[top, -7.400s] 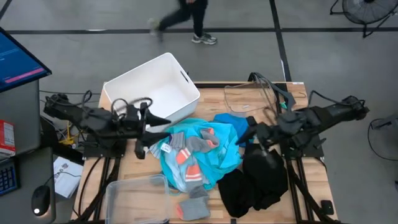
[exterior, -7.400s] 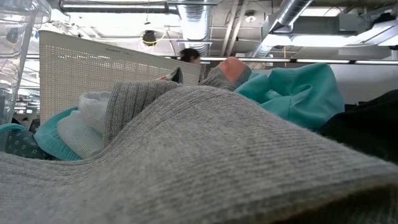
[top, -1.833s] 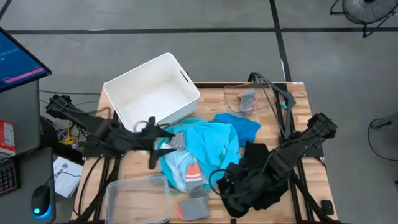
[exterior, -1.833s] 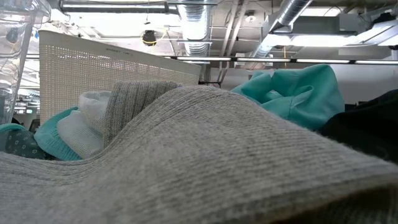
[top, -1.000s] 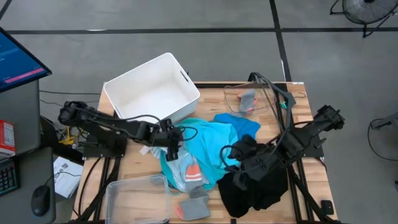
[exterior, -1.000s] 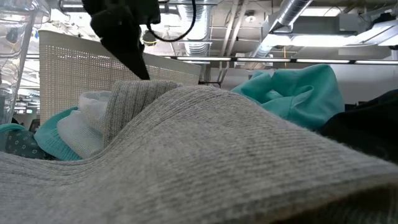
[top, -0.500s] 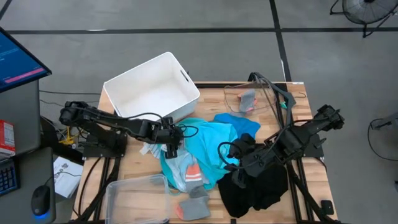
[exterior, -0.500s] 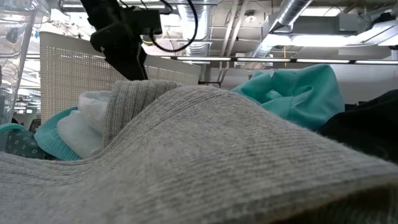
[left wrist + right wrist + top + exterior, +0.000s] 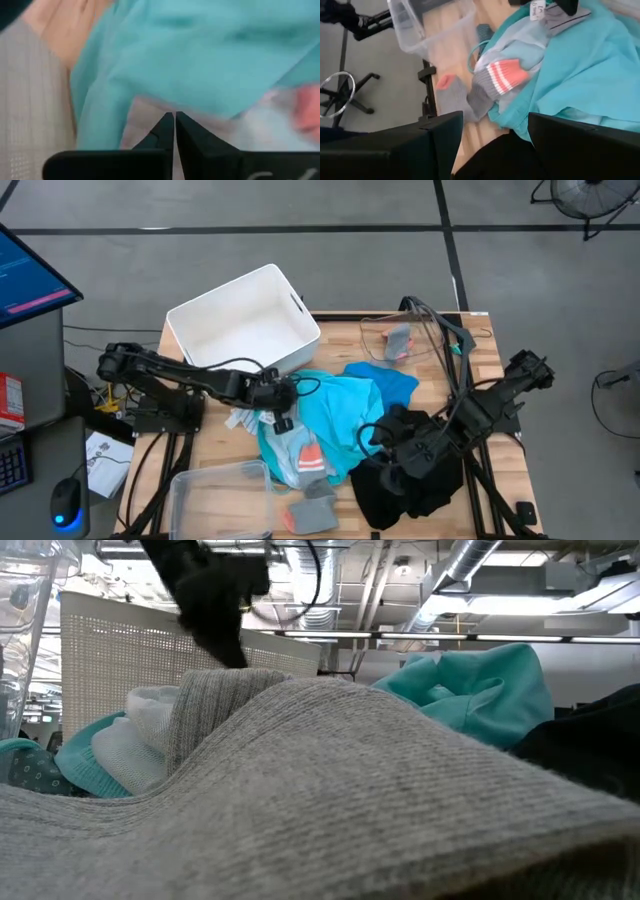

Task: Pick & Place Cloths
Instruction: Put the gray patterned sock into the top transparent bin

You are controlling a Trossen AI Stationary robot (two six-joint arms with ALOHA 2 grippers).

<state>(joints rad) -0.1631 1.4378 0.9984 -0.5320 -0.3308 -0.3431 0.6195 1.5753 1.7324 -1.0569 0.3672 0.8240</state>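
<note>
Since a second ago the left gripper (image 9: 281, 420) has snapped fully shut at the turquoise shirt's (image 9: 345, 415) left edge, mid-table, apparently pinching nothing, while the right gripper (image 9: 392, 475) hangs open over the black clothes (image 9: 415, 485); limp, light cloth wants a bunched fold.

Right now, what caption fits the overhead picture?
Two arms over a cloth pile: left end effector shut at its edge, right end effector open.

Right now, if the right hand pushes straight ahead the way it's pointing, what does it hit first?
Most likely the turquoise shirt in the pile, just beyond the right hand. The grey sock with an orange tip lies close beside that line; depth is unclear.
</note>
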